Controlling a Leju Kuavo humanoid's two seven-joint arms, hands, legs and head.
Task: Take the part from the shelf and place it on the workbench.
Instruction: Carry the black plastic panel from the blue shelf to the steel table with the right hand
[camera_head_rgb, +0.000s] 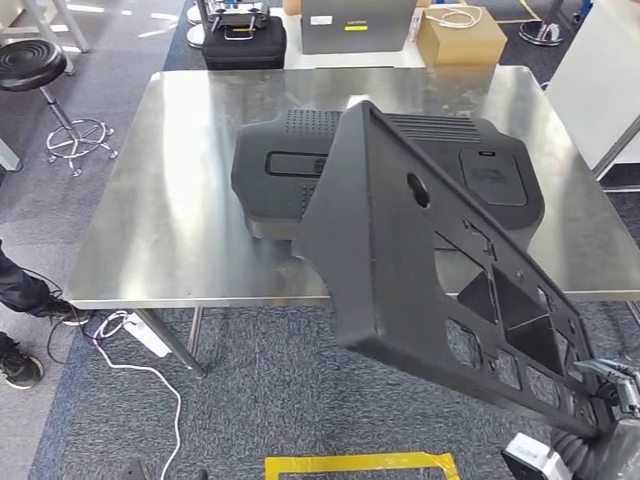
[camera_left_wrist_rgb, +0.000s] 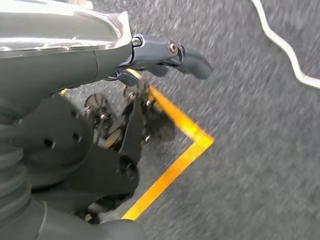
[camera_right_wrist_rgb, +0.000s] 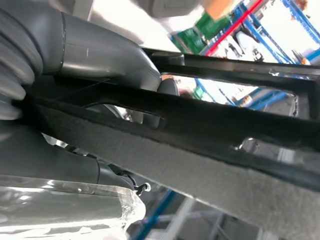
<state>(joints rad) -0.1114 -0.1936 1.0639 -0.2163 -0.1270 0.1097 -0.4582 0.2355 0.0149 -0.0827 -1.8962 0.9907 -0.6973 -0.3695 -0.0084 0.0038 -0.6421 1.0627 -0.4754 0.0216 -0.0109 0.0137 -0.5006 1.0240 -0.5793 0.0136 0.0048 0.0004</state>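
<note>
Over the near right edge of the steel workbench (camera_head_rgb: 173, 200), the right hand (camera_head_rgb: 604, 400) grips a large black part (camera_head_rgb: 400, 260) by its near end, holding it tilted in the air. Beyond it, a second black moulded cover (camera_head_rgb: 498, 180) lies flat on the bench. Low over grey carpet (camera_left_wrist_rgb: 256, 150) and yellow tape (camera_left_wrist_rgb: 177, 165), the left hand (camera_left_wrist_rgb: 151, 55) holds nothing, fingers apart.

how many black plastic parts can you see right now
2: one flat on the workbench, the lying part; one held part tilted in the right hand. More may be hidden behind it.

a workshop or robotics lab: steel workbench (camera_head_rgb: 173, 215) on grey carpet (camera_head_rgb: 264, 400), yellow floor tape (camera_head_rgb: 362, 465), a stool (camera_head_rgb: 34, 65), cardboard box (camera_head_rgb: 460, 35), equipment case (camera_head_rgb: 243, 42), blue racking (camera_right_wrist_rgb: 264, 95).
</note>
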